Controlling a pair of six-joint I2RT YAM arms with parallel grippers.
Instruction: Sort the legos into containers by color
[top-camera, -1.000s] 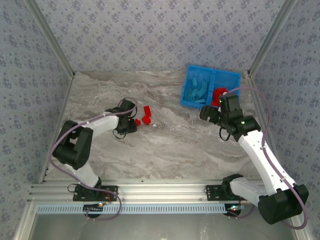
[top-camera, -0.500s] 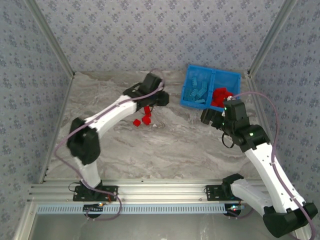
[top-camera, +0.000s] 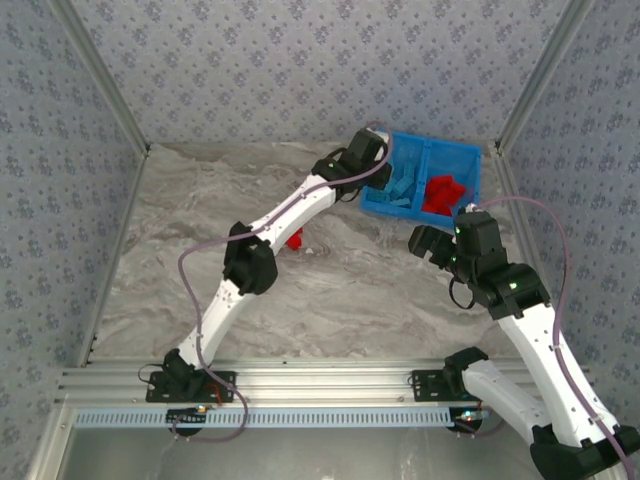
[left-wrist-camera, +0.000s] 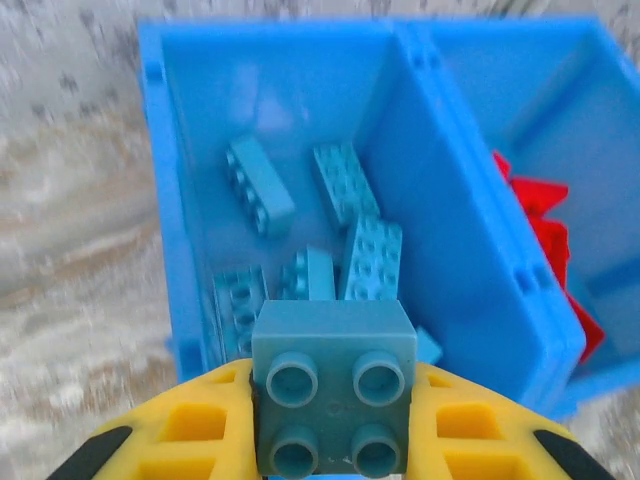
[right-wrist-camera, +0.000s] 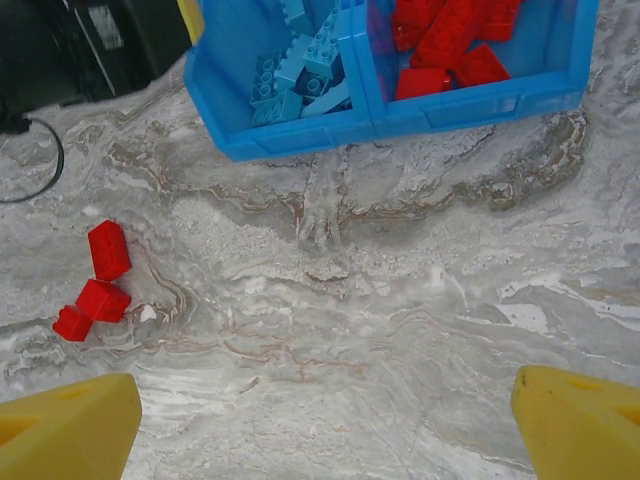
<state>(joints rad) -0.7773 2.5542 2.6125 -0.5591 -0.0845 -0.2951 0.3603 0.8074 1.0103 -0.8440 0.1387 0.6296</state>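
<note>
Left arm holding a light blue brick (left-wrist-camera: 333, 390) at the blue bin (left-wrist-camera: 160, 210), ready to drop it in
My left jaws pinch the brick by its sides at the near edge of the left compartment (left-wrist-camera: 250, 100), where other light blue bricks (left-wrist-camera: 345, 185) lie; reds (left-wrist-camera: 545, 240) fill the right one. I should move further in, keep left of the divider (left-wrist-camera: 445, 170) and let go low, so it cannot bounce across. My right jaws are spread, empty, over the desk (right-wrist-camera: 400, 300) near three loose red bricks (right-wrist-camera: 97, 283). No writing is readable
</note>
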